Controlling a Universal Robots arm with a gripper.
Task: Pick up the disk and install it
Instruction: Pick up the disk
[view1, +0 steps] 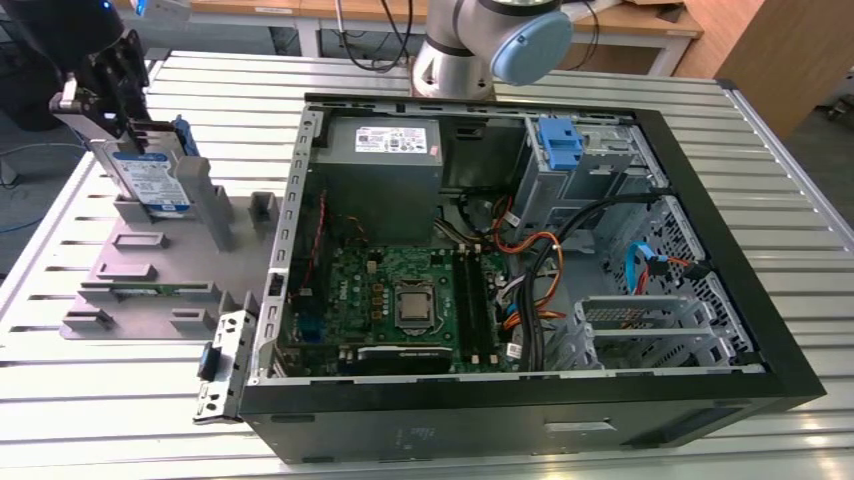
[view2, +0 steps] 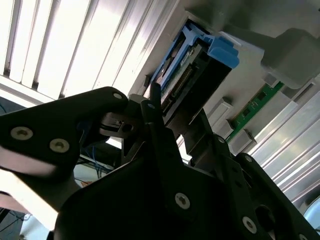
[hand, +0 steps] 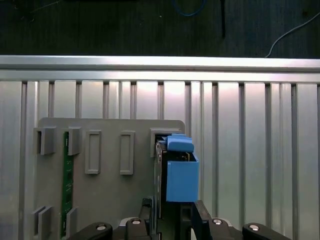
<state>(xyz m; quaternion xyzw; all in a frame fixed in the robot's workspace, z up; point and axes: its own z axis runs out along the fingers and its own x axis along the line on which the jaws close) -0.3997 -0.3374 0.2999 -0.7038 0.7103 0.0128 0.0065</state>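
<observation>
The disk (view1: 150, 178) stands on edge in the grey fixture (view1: 147, 270) at the far left of the counter (view1: 80, 400), near ten o'clock in the exterior view. Its long axis is upright and its label faces the camera. The tool (view1: 127, 132) sits just above it, at about eleven o'clock from the label, so the disk lies straight down the tool's own line. In the first wrist view the disk (hand: 181, 177) shows its blue carrier end squarely ahead of the tool. Whether the tool has closed on it I cannot tell. Further right, at three o'clock and well apart, lies the open computer case (view1: 787, 330).
</observation>
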